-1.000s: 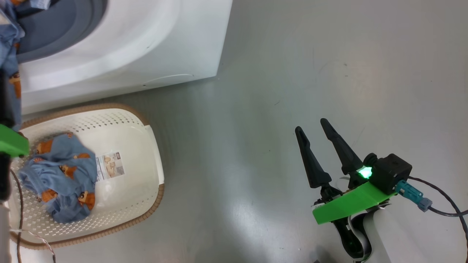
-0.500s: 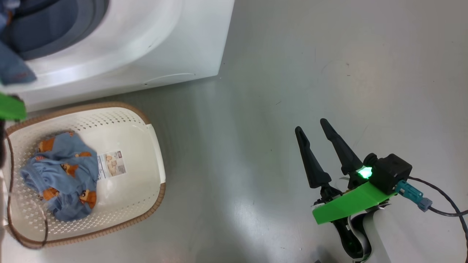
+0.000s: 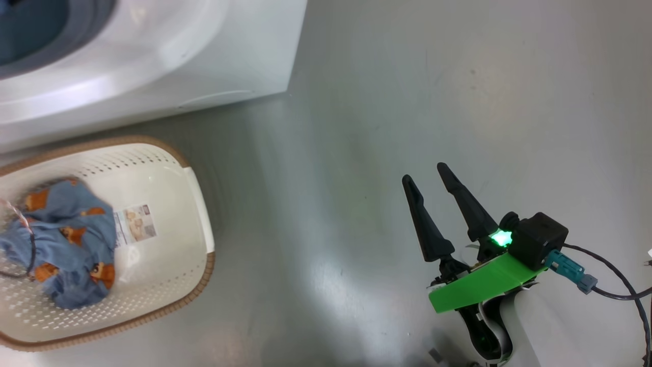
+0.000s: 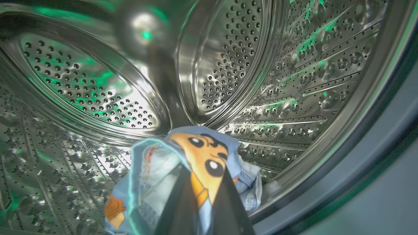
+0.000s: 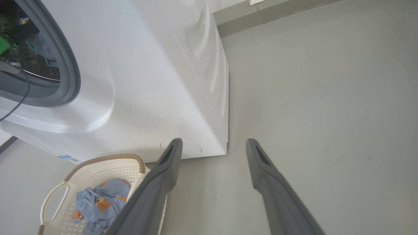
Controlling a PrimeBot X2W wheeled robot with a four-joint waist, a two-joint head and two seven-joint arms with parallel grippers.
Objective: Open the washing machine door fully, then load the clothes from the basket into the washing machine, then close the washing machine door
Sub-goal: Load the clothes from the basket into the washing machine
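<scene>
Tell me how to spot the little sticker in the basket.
Start at the big white washing machine; the cream basket sits on the floor before it. On the basket's bottom, right beside the blue clothes, lies the sticker: the only flat, printed paper there.

Mirror-bright perforated steel drum (image 4: pixel 228 65); matt, creased soft blue printed cloth (image 4: pixel 202 156); smooth cream plastic basket (image 3: pixel 168 265) with woven-look brown rim; glossy white washing machine casing (image 3: pixel 204 51); smooth, faintly shiny grey floor (image 3: pixel 382 102).
</scene>
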